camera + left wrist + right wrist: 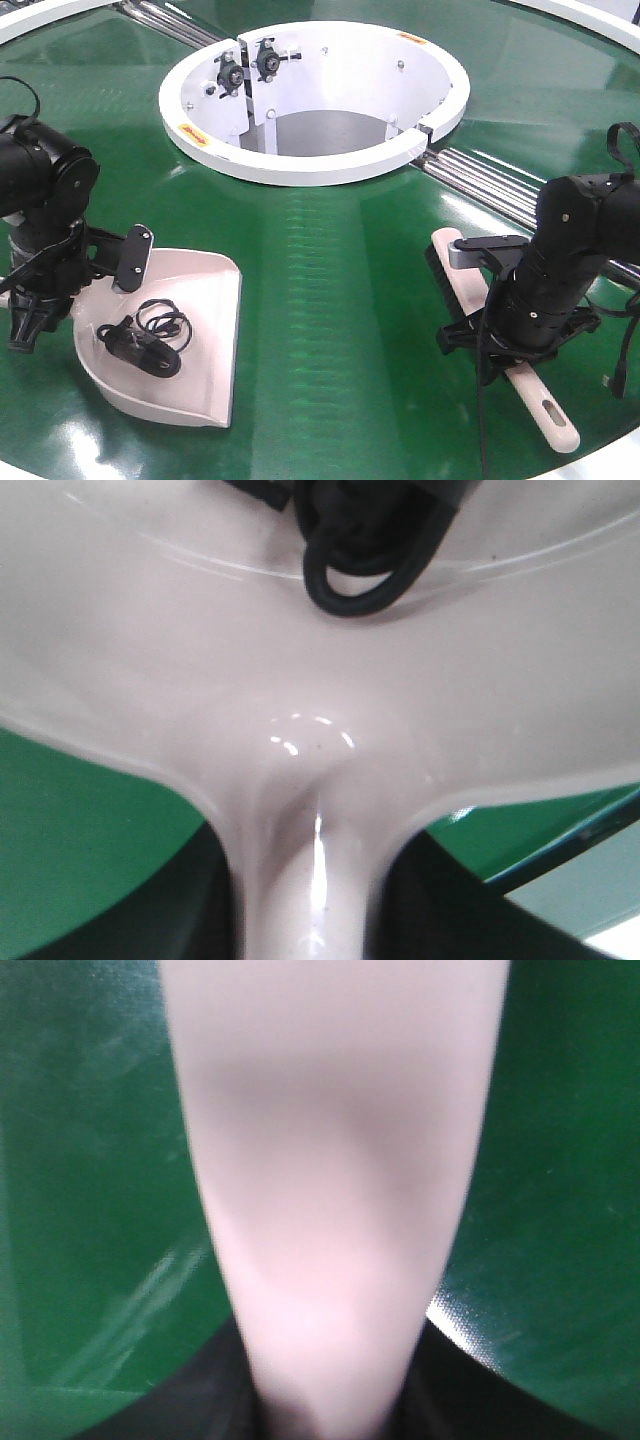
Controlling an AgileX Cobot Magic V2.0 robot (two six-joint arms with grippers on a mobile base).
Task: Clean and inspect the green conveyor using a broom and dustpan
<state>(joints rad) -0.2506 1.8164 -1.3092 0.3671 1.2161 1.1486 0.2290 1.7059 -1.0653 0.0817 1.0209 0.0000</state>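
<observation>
The beige-pink dustpan [190, 300] lies on the green conveyor [340, 300] at the left, mouth facing right. A black charger with a coiled cable [145, 340] rests inside it, and the cable's loop [365, 560] shows by the pan's back wall [300, 680]. My left gripper [30, 315] is shut on the dustpan's handle [310, 900], with dark fingers [160, 920] pressed on either side. At the right lies the broom [448, 262], bristles down. My right gripper [510, 345] is shut on its tapered handle [330, 1210]. The slotted handle end [553, 415] sticks out toward the front edge.
A white ring hub [310, 165] with an open centre stands at the back middle. Silver rails [500, 190] run from it to the right, behind the right arm. The belt's near edge [300, 465] curves along the bottom.
</observation>
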